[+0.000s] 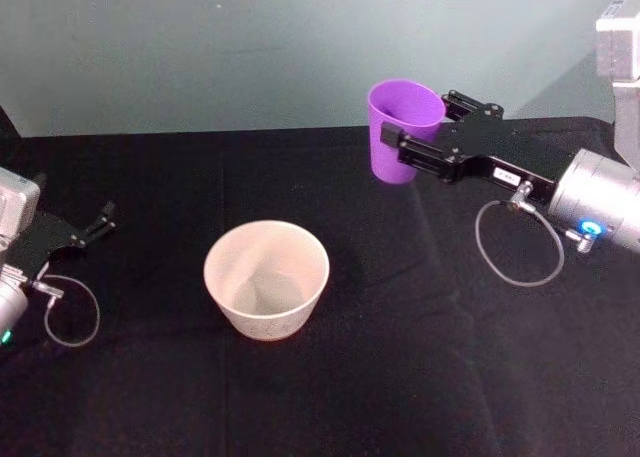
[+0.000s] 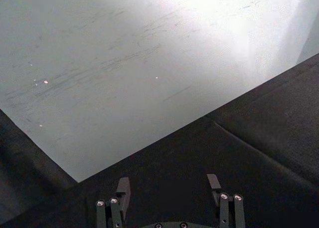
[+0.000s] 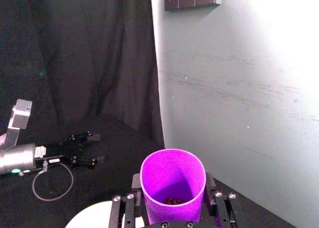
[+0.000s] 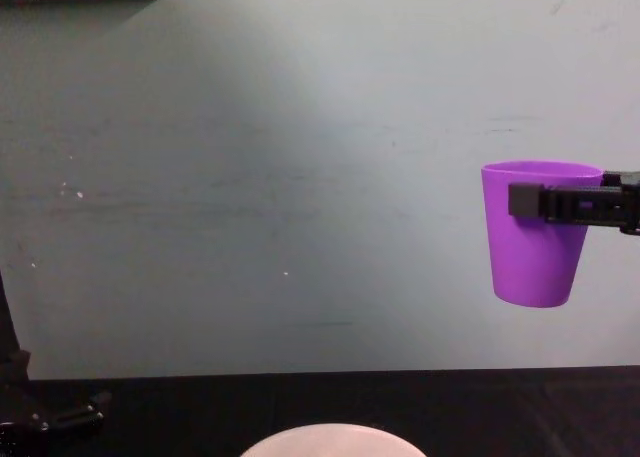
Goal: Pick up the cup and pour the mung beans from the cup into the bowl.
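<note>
You have a black cloth-covered table (image 1: pixel 400 377) in front of you, with a pale wall behind it. The wide round white bowl (image 1: pixel 250 322) stands upright on the cloth near the middle, a little to your left of centre, and its inside looks bare.

Your right gripper (image 1: pixel 418 127) reaches in from the right side, raised well above the table. Its jaws are clamped on the small bright purple plastic cup (image 4: pixel 535 257), one black finger on each side of the wall just below the rim. The cup sits squarely between the jaws, mouth up and close to upright. It hangs clear of the cloth, beyond the bowl and to its right, not over it.

Your left gripper (image 2: pixel 168 185) rests low at the far left edge of the table, well apart from the bowl. Its jaws stand apart with nothing between them.

The mung beans (image 3: pixel 173 200) lie as a small dark cluster at the bottom of the cup.
</note>
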You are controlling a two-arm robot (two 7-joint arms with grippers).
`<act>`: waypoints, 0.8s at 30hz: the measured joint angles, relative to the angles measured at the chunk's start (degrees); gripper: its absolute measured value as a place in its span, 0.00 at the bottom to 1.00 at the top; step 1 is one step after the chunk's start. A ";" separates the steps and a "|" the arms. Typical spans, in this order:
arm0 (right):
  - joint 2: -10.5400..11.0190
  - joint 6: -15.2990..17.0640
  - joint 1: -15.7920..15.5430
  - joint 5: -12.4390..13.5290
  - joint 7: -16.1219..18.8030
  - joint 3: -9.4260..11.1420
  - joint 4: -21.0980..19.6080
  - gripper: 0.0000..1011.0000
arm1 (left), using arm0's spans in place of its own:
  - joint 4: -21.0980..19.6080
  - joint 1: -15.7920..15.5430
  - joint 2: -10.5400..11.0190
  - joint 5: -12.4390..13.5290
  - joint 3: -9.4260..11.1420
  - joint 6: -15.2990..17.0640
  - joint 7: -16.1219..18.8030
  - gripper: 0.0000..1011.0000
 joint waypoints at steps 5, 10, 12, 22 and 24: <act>0.00 0.00 0.00 0.00 0.00 0.00 0.00 0.72 | 0.00 0.00 0.00 0.00 0.00 0.00 0.00 0.99; 0.00 0.00 0.00 0.00 0.01 0.00 0.00 0.72 | 0.00 0.00 0.00 0.00 0.00 0.00 0.00 0.99; 0.00 0.00 0.00 0.00 0.00 0.00 0.00 0.72 | 0.00 0.00 0.00 0.00 0.00 0.00 0.00 0.99; 0.00 0.00 0.00 0.00 0.00 0.00 0.00 0.72 | 0.00 0.00 0.00 0.00 0.00 0.00 0.00 0.99; 0.00 0.00 0.00 0.00 0.00 0.00 0.00 0.72 | 0.00 0.00 0.00 0.00 0.00 0.00 0.00 0.99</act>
